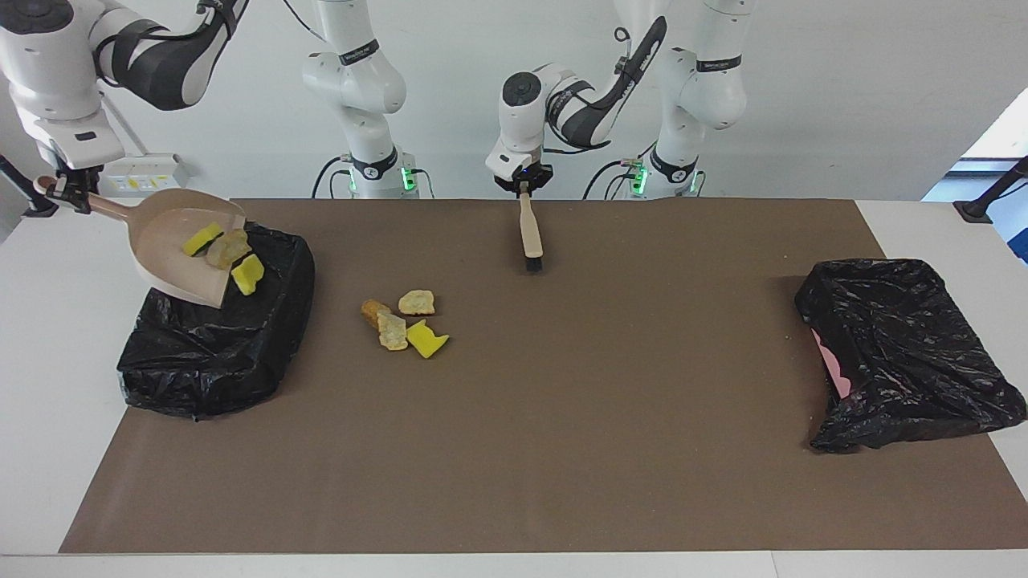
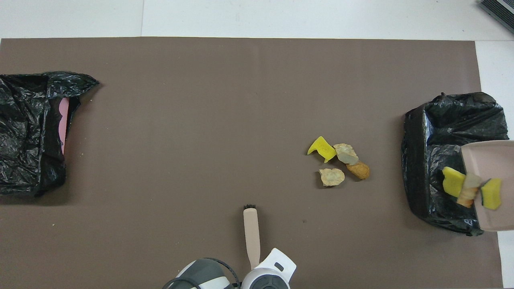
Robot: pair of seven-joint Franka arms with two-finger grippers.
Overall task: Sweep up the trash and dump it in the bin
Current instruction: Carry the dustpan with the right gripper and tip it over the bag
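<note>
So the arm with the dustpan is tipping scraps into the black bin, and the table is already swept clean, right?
Not quite. The right gripper does tip the dustpan over the black bin, but the table is not clean: in the facing view four scraps lie on the brown mat.

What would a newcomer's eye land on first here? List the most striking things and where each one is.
First, the tilted beige plastic dustpan held by the right gripper over the black-bagged bin at the right arm's end of the table, with yellow sponge scraps and a tan chunk sliding toward its lip. Next, a small pile of yellow and tan trash on the brown mat, and the left gripper holding a beige-handled brush.
</note>
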